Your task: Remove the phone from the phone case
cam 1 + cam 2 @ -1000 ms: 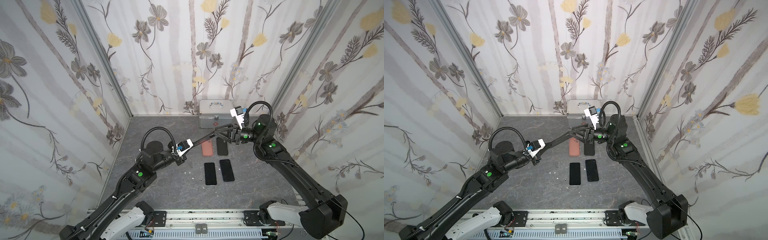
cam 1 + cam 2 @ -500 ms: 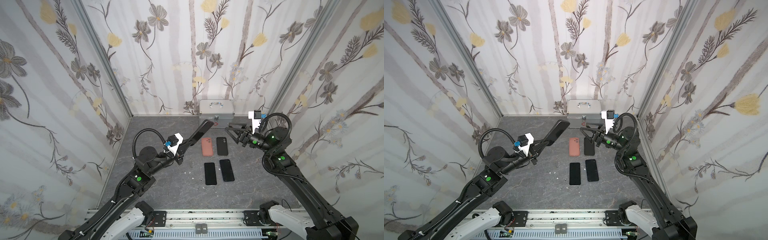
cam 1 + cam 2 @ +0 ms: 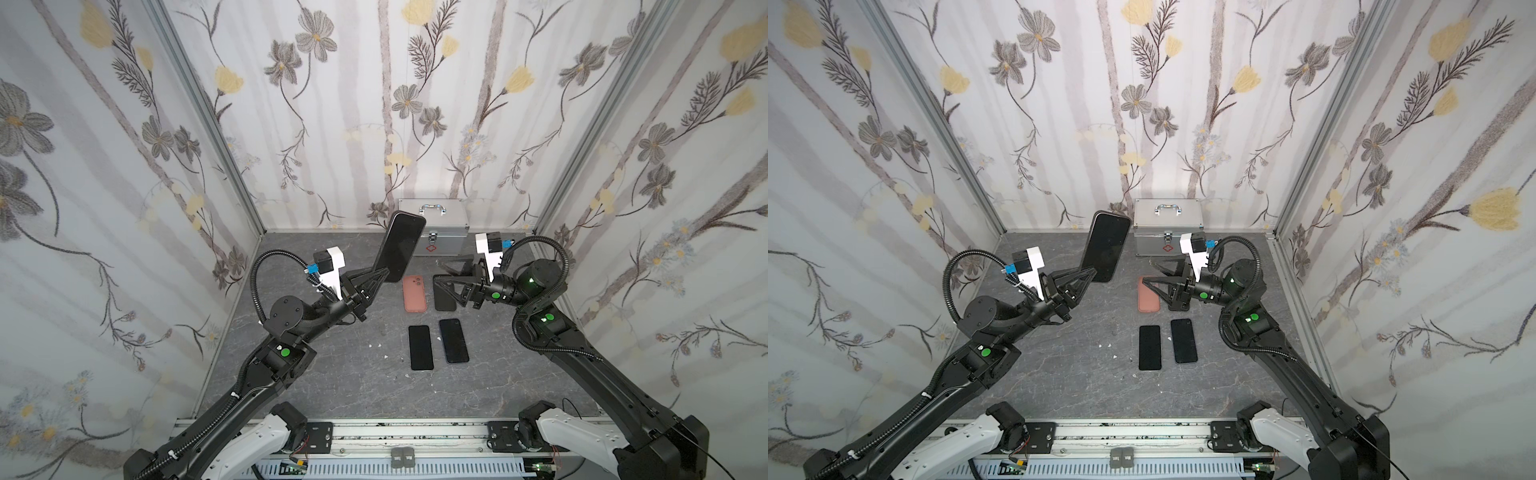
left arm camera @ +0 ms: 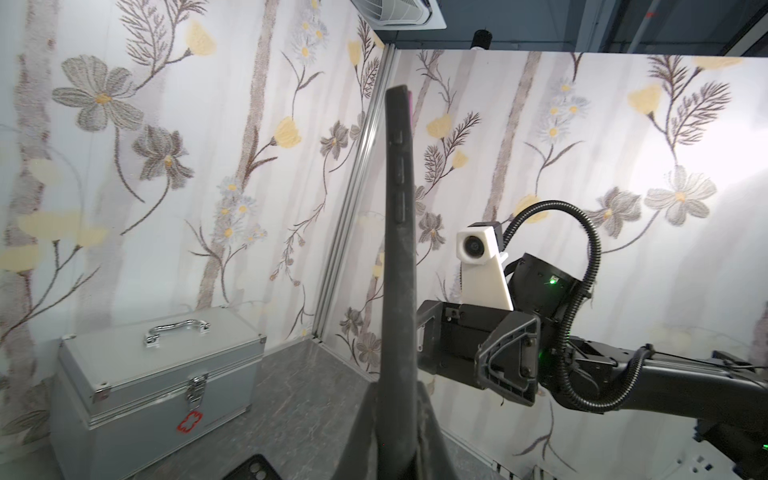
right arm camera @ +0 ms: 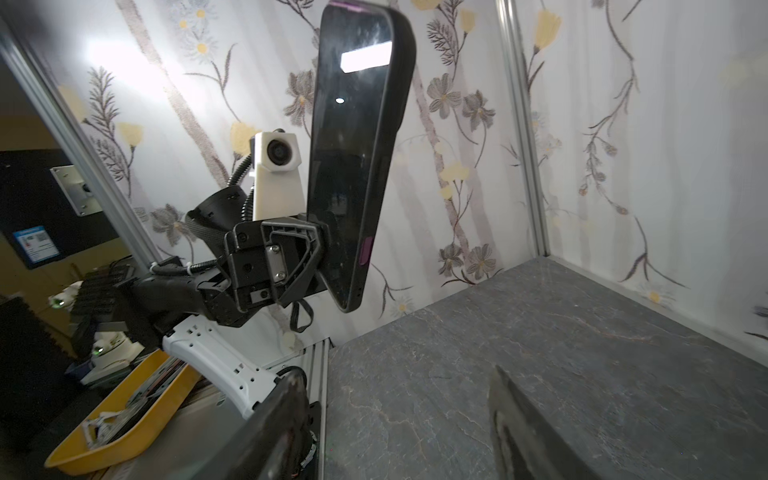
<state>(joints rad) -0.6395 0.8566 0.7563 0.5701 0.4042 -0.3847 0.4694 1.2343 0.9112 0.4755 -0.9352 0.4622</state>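
Phone (image 3: pixel 401 245) is standing upright near the silver box (image 3: pixel 451 237), left gripper (image 3: pixel 385 275) clamping it. Right gripper (image 3: pixel 438 273) is gaping, empty.

1 cased phone (image 3: pixel 400 246), 2 bare black phones (image 3: pixel 420 347), 1 pink case (image 3: pixel 414 293), 1 black case (image 4: pixel 249 469), 1 silver metal box (image 3: pixel 440 232), 2 robot arms (image 3: pixel 286 353)

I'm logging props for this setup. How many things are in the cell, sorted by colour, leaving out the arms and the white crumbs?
Black: 4, the held phone and three flat slabs
Pink: 1, a case
Silver: 1, a box
Total: 6
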